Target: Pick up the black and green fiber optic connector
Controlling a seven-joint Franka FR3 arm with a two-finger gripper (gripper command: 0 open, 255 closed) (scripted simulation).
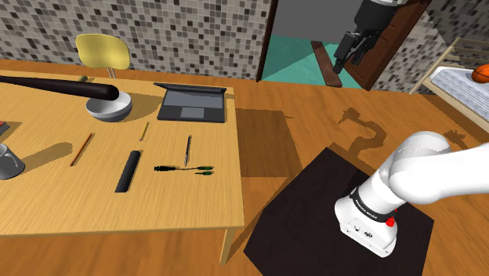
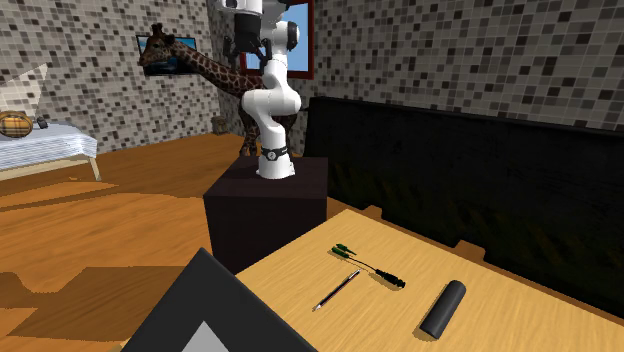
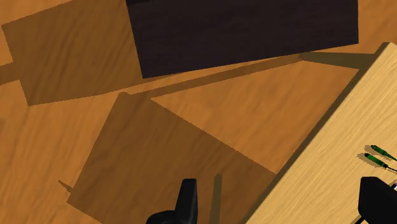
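The jaws are standing spread, their two black fingers (image 3: pixel 186 202) well apart and pinching nothing. They are hanging high over the brown wooden floor (image 3: pixel 57 146), off the end of the light wooden desk (image 1: pixel 94 212).

The black and green fiber optic connector (image 1: pixel 185 168), a thin cable with a black plug at one end and two green tips at the other, is lying flat on that desk, near the end that faces the dark box stand (image 1: pixel 306 212). It is well apart from the jaws, sitting below them and toward the shoulder view's left. Its long axis is running roughly along the desk's front edge, with the green tips pointing toward the stand.

The coming move is probably calling for a long descent across that gap, with the fingers turning to close across the cable.

A slim dark pen (image 1: pixel 188 149) is lying just beside the connector, and a black cylinder (image 1: pixel 128 171) is resting near the plug end. Farther back, a grey bowl (image 1: pixel 110 111) is holding the thick end of a long black bat (image 1: pixel 47 83). A grey mug (image 1: pixel 6 163) is sitting at the shoulder view's left edge, its inside hidden.
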